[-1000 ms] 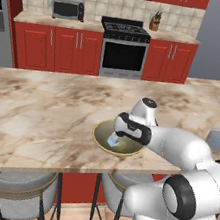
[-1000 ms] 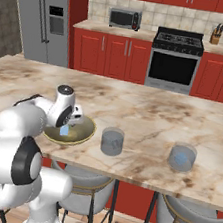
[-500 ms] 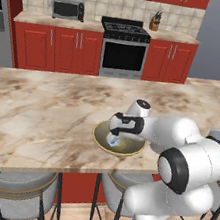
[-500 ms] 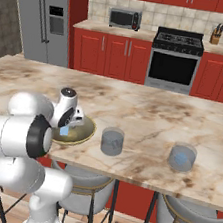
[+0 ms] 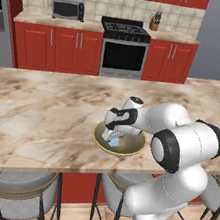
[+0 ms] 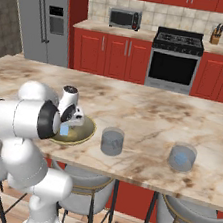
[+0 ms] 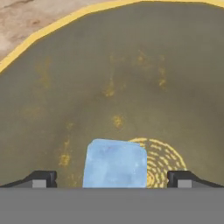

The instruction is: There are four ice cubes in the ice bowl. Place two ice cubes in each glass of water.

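Note:
The ice bowl (image 6: 86,133), olive-grey with a gold rim, sits near the counter's front edge. My gripper (image 7: 111,179) hangs low inside it, open, its fingertips (image 7: 41,179) standing on either side of one pale blue ice cube (image 7: 115,164) without touching it. That ice cube (image 5: 112,142) rests on the bowl's (image 5: 131,147) floor just under the gripper (image 5: 112,134). Two glasses of water stand to the right of the bowl: the nearer glass (image 6: 112,141) close beside it, the farther glass (image 6: 182,157) showing a pale blue patch inside. No other cubes are seen in the bowl.
The marble counter (image 5: 45,116) stretches wide to the left and behind the bowl. Grey stools (image 5: 18,188) stand under its front edge. A stove (image 5: 123,48) and red cabinets line the far wall.
The hand has turned a little in the bowl and shifted slightly left, around the ice cube. The arm's elbow has swung. The jaws stay wide.

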You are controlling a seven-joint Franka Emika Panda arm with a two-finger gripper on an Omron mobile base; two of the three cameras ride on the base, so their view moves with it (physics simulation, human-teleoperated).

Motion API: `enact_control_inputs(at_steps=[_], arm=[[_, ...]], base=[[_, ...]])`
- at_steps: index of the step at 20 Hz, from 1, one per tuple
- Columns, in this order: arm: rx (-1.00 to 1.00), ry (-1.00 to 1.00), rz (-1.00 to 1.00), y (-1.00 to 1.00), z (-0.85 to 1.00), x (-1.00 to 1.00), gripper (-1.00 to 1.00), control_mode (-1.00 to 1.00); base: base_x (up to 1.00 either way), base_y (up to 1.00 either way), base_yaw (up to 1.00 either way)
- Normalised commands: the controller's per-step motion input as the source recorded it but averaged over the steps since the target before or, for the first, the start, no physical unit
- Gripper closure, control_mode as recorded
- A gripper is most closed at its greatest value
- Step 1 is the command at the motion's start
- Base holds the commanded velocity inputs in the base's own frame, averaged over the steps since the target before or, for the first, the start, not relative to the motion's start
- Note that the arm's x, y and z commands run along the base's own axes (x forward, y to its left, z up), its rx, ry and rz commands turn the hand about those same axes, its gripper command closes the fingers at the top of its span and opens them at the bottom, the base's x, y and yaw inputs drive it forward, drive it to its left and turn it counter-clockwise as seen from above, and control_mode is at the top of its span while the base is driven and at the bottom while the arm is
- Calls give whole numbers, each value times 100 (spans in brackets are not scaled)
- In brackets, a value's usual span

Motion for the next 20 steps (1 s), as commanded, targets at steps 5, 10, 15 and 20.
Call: enact_control_inputs(at_steps=[5,10,15,20], arm=[[0,9,-3,0,-25,0,-100,-100],[0,2,-2,0,-12,0,-100,-100],[0,5,-3,0,-17,0,-100,-100],[0,0,-1,0,-10,0,-100,-100]], base=[[0,0,0],[0,0,0],[0,0,0],[0,0,0]])
